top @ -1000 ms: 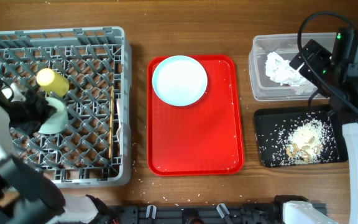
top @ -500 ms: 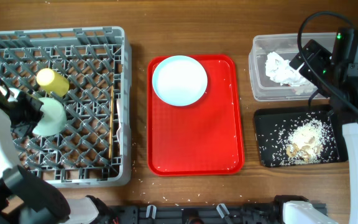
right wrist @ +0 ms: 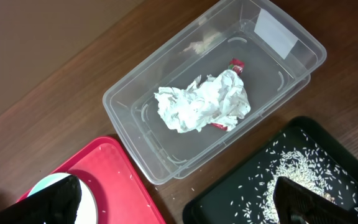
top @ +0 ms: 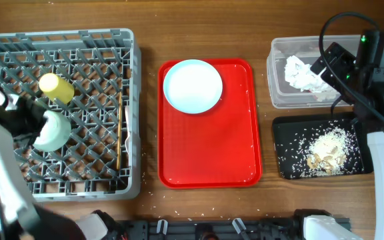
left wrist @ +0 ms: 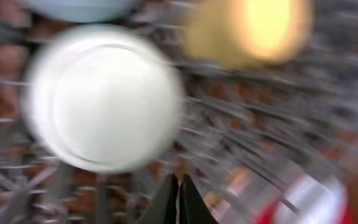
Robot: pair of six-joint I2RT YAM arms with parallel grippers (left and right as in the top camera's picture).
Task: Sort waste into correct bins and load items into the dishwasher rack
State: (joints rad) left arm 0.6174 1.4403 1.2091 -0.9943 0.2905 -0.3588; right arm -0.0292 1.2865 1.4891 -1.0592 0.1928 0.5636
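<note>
the pale green round bowl (top: 51, 130) is seen in the left half of the large grey plastic lattice rack (top: 133, 80), resting on the grid floor; being round, it shows no long axis, and the blurred left wrist view does not settle whether its rim faces up or down. the small yellow cup (top: 57, 88) is found just beyond it, its long axis slanted across the grid. the thin wooden chopsticks (top: 119, 133) are laid along the rack's right wall, pointing far to near. the left gripper (left wrist: 179, 196) is held just beside the bowl with its fingers pressed together on nothing. a pale blue round plate (top: 193, 87) is set on the far end of the red serving tray (top: 209, 153). the right gripper (right wrist: 176, 190) is spread wide and empty above the clear plastic tub (right wrist: 129, 102), in which the crumpled white napkin (right wrist: 202, 102) lies
</note>
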